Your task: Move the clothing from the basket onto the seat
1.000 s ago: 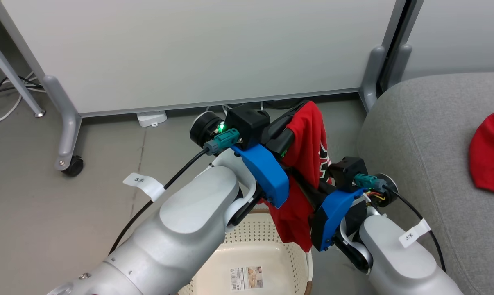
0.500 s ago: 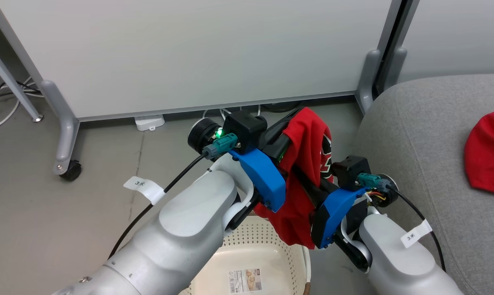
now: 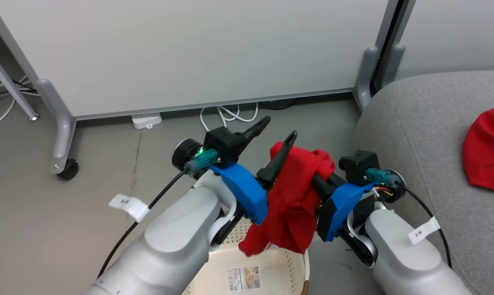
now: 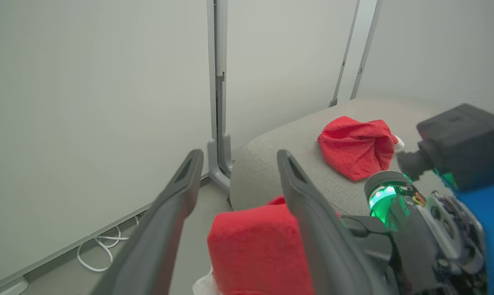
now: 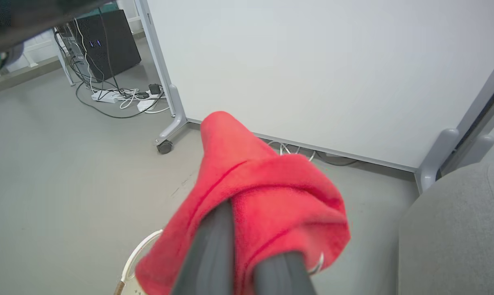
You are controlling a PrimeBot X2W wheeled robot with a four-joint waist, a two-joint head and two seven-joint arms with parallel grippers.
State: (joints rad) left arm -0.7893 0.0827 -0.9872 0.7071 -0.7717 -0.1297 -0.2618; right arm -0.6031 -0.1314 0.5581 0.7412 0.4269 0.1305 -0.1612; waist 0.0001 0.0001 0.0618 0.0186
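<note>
A red garment [image 3: 294, 196] of the clothing hangs bunched over my right gripper [image 3: 314, 180], which is shut on it above the basket [image 3: 290, 266]. In the right wrist view the cloth [image 5: 267, 192] covers the tips of the two dark fingers [image 5: 214, 254]. My left gripper [image 3: 276, 130] stands open just left of the garment, its right finger touching the cloth [image 4: 255, 246] and nothing between the fingers [image 4: 185, 180]. A second red garment [image 3: 488, 149] lies on the grey seat [image 3: 415, 123], also seen from the left wrist as a garment [image 4: 355, 147] on the seat [image 4: 279, 151].
A white partition [image 3: 189, 53] on castor feet [image 3: 69, 169] stands behind. White cables [image 3: 226, 114] lie at its base. Grey floor [image 3: 46, 213] spreads to the left. A dark box and cable tangle [image 5: 107, 41] sit far off.
My left gripper has opened and let go of the red garment. The cloth has slumped lower and now hangs from my right gripper. The camera has shifted slightly.
</note>
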